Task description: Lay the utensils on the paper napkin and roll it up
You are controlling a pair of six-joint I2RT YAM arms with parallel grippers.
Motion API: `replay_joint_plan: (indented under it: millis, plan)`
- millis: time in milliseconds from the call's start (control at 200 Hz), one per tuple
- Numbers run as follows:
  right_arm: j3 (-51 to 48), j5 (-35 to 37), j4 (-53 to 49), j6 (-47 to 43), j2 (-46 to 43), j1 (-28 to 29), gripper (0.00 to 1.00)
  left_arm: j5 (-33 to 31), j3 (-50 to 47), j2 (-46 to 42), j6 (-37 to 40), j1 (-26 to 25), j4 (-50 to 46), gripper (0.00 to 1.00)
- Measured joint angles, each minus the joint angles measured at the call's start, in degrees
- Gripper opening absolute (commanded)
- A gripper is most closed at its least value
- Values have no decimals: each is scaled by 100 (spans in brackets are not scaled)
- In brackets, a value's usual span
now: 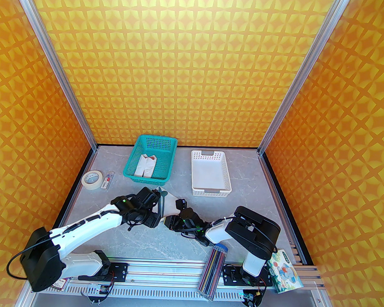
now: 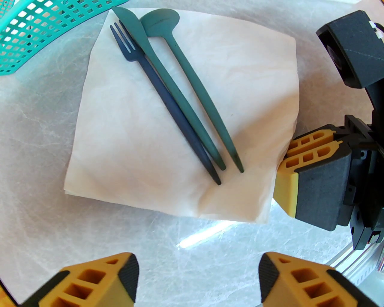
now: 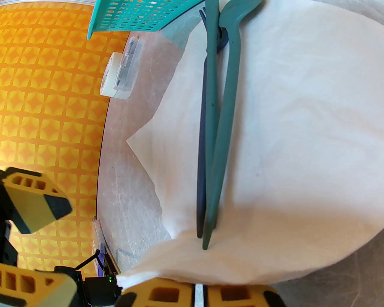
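Note:
The white paper napkin lies on the grey table in front of the teal basket. On it, side by side and slanting, rest the utensils: a dark fork, a teal knife and a teal spoon. My right gripper is shut on the napkin's right corner, which is lifted and curls over the sheet; its pads clamp the paper edge. My left gripper hovers open just off the napkin's near edge, with nothing between its fingers. From above, both grippers meet at the napkin.
The teal basket behind the napkin holds white bundles. A white basket stands to the right. A tape roll and a small clear case lie at the left. A pencil case and a tissue pack sit near the right arm's base.

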Motion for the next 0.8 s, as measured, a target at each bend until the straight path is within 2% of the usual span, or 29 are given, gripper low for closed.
replay_joint_plan:
  millis: [370, 800]
  plan:
    - [20, 2, -122, 0, 0, 0, 13, 428, -420, 212, -24, 13, 1032, 69]
    - [79, 4, -256, -2, -2, 0, 13, 450, -505, 780, -66, 15, 1320, 61]
